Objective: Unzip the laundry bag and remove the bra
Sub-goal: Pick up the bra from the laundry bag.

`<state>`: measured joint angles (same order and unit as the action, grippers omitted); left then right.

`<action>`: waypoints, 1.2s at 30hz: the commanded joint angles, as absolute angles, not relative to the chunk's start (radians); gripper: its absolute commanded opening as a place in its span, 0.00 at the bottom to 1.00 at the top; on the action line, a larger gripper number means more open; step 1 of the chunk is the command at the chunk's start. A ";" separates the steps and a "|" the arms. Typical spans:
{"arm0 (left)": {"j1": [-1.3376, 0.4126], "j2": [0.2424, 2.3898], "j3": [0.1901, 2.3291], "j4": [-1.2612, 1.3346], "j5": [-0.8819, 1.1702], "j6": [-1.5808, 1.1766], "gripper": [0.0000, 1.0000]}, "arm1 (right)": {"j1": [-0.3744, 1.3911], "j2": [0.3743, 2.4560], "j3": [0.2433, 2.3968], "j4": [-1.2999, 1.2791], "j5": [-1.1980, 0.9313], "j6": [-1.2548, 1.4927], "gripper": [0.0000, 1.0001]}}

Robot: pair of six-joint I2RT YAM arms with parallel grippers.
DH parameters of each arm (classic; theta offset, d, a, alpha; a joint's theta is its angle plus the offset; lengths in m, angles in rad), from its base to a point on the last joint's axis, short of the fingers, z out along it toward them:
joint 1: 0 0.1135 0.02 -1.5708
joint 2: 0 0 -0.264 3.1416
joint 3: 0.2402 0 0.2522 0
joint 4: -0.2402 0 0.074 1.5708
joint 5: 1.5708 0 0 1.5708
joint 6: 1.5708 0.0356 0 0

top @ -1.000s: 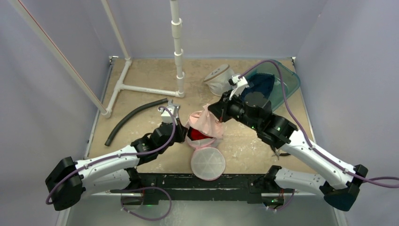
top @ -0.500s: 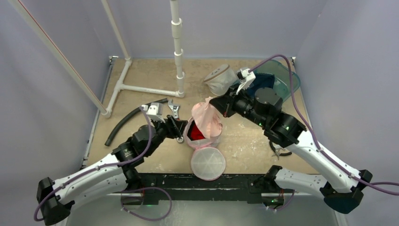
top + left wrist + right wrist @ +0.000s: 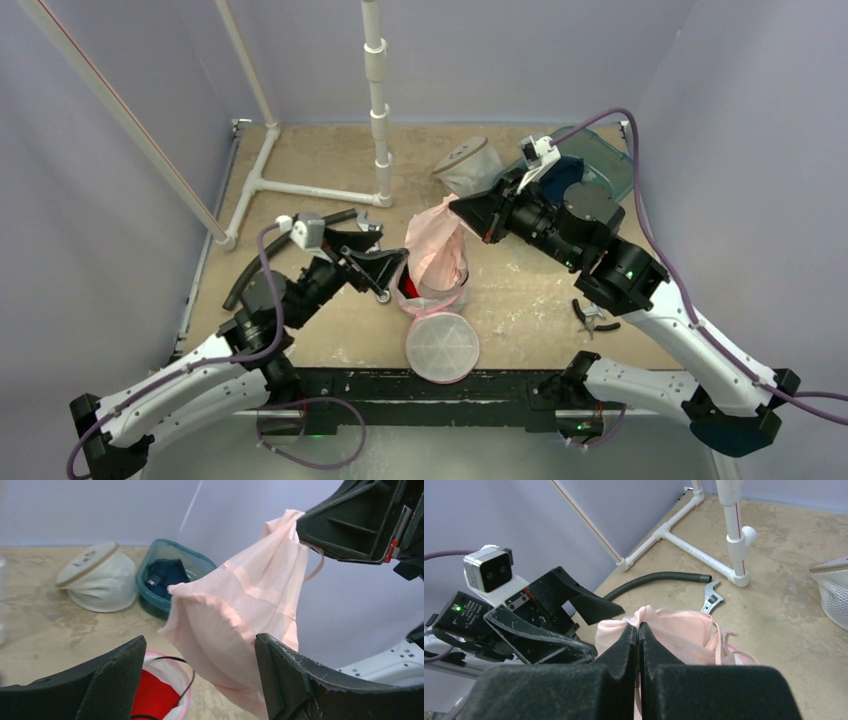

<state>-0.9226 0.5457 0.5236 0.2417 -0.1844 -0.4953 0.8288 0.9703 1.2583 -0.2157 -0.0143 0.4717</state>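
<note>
Two grippers and one garment, as we log them. Right gripper (image 3: 638,630): fingers pressed together on a fold of the pale pink bra (image 3: 438,240), which hangs above the unzipped laundry bag (image 3: 432,305). We cannot tell whether its lower hem is free of the mouth. Left gripper (image 3: 385,272): jaws wide, holding nothing, well above the bag, beside the hanging bra. Red cloth (image 3: 152,697): inside the bag. Risks, as we judge them: a strap or hem catching the zip and dragging the unanchored bag upward; the thin pinch slipping and dropping the bra into the bag; the hanging cup brushing the left gripper.
</note>
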 commanded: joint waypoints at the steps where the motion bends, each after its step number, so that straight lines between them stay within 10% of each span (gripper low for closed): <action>1: -0.919 0.669 0.615 0.319 -0.017 -0.597 0.79 | 0.823 0.944 1.275 -0.170 0.026 0.493 0.00; 25: -0.920 0.914 0.527 0.634 -0.054 -0.957 0.81 | 0.824 0.938 1.206 -0.080 0.078 0.566 0.00; 33: -0.919 0.968 0.534 0.685 -0.063 -0.918 0.35 | 0.823 0.951 1.183 -0.068 0.038 0.571 0.00; 36: -0.920 0.985 0.534 0.713 -0.062 -0.916 0.39 | 0.824 0.952 1.172 -0.064 0.031 0.573 0.00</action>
